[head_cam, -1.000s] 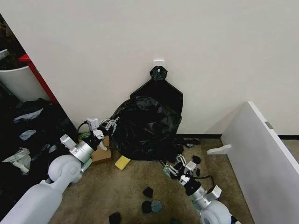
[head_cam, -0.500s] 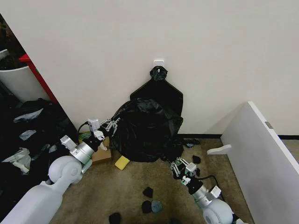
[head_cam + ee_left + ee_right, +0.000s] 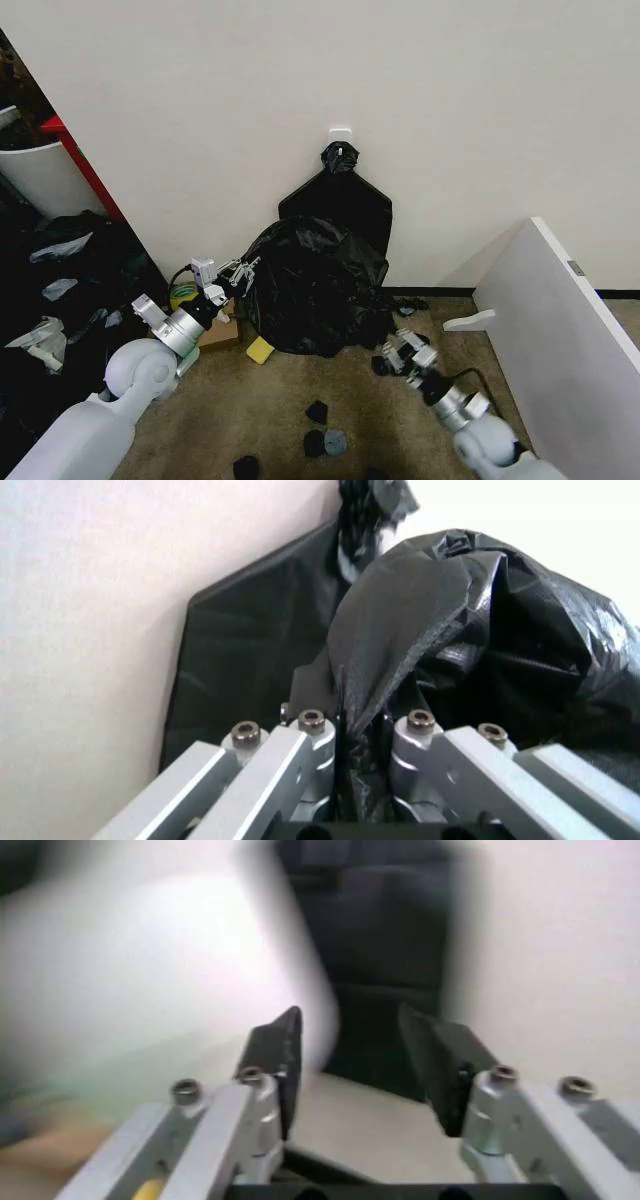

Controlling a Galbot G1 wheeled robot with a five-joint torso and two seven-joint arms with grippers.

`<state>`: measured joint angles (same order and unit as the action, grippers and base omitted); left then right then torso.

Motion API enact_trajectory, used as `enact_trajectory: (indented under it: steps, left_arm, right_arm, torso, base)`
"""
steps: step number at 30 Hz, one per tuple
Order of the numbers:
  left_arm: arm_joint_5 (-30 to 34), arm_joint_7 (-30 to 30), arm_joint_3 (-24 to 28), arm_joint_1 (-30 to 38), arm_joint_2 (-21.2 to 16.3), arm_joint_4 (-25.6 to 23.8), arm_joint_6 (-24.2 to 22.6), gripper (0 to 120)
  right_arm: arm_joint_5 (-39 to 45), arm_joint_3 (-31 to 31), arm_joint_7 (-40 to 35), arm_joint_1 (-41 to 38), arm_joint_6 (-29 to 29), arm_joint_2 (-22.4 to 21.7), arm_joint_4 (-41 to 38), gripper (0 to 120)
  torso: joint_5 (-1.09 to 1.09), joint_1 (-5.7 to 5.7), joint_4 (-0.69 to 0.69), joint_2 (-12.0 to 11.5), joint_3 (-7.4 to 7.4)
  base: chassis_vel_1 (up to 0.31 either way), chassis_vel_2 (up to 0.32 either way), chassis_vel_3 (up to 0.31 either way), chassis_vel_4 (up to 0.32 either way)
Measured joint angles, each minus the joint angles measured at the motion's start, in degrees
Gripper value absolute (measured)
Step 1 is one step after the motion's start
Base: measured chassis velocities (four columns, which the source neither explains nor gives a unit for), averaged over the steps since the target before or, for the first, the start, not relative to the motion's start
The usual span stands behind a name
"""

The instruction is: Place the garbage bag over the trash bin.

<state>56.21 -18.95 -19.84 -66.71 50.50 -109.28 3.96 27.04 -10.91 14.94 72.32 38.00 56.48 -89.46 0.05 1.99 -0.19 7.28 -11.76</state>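
Note:
The garbage bag (image 3: 315,285) is a crinkled black mass held up in front of the wall. My left gripper (image 3: 243,268) is at the bag's left edge, shut on a fold of the plastic (image 3: 365,724). My right gripper (image 3: 392,350) hovers low beside the bag's lower right corner, apart from it. In the right wrist view the right gripper (image 3: 365,1065) is open with nothing between its fingers. The trash bin is hidden. Behind the bag, a flat black bundle (image 3: 340,205) knotted at its top hangs on the wall.
A white board (image 3: 560,320) leans at the right. Small black lumps (image 3: 317,411) lie scattered on the carpet in front. A yellow sponge (image 3: 261,349) and cardboard (image 3: 218,330) sit left of the bag. A white container with red edging (image 3: 40,175) and a dark pile (image 3: 70,270) stand at far left.
My right gripper has moved to the right, away from the bag's lower right edge. The bag has settled narrower and lower. The left gripper keeps its hold and has dropped slightly.

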Motion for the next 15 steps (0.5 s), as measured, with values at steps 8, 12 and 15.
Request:
enact_trajectory:
  steps: [8,12,15]
  left_arm:
    - [-6.0,1.74,1.34,-2.79,0.74,-0.39,1.97,5]
    - [-10.64,3.83,2.08,-6.2,1.57,-1.87,3.18,5]
    - [-12.65,5.26,2.52,-7.67,2.22,-2.64,3.79,5]
  right_arm:
    - [9.48,-0.44,-27.07,2.46,-14.05,-1.43,-15.84,65]
    - [15.56,1.5,-28.92,3.92,-16.46,-1.41,-27.58,54]
    - [15.49,3.43,-25.65,5.09,-16.05,-1.41,-32.27,46]
  torso:
    - [0.01,0.0,0.01,0.0,0.0]
    - [0.0,0.0,0.02,0.0,0.0]
    - [-0.03,0.0,0.04,0.0,0.01]
  base:
    - [0.0,0.0,0.0,0.0]
    - [0.0,0.0,0.0,0.0]
    - [0.0,0.0,0.0,0.0]
